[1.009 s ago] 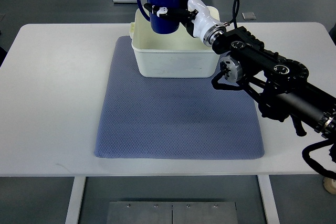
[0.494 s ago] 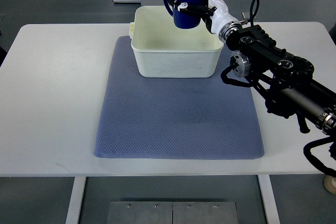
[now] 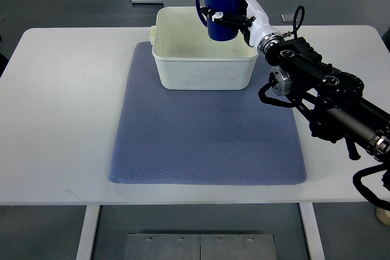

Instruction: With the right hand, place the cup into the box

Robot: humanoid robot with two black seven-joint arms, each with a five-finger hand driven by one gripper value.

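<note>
Cup [image 3: 220, 13] sits upright in the grasp of the right hand [image 3: 241, 17], whose fingers [image 3: 226, 19] wrap its side while the handle points away to the picture's left. The cup hangs in the air over the far right part of the box [image 3: 204, 68], its rim well above the box's rim; whether its base has dipped below that rim cannot be told from this steep view. The right arm [image 3: 323, 92] reaches in from the right edge across the table [image 3: 61, 89], passing beside the box's right wall.

So the pickup and the carry look done: the cup is lifted and already over the opening. What remains, by my reckoning, is to lower it into the box, let it stand on the floor there, loosen the fingers and draw the hand clear. The cup hangs close to the far right corner, so lowering it straight may bring the hand near the box wall.

The box rests on the far end of the mat [image 3: 207, 144], and its inside appears bare. No left hand shows anywhere.
</note>
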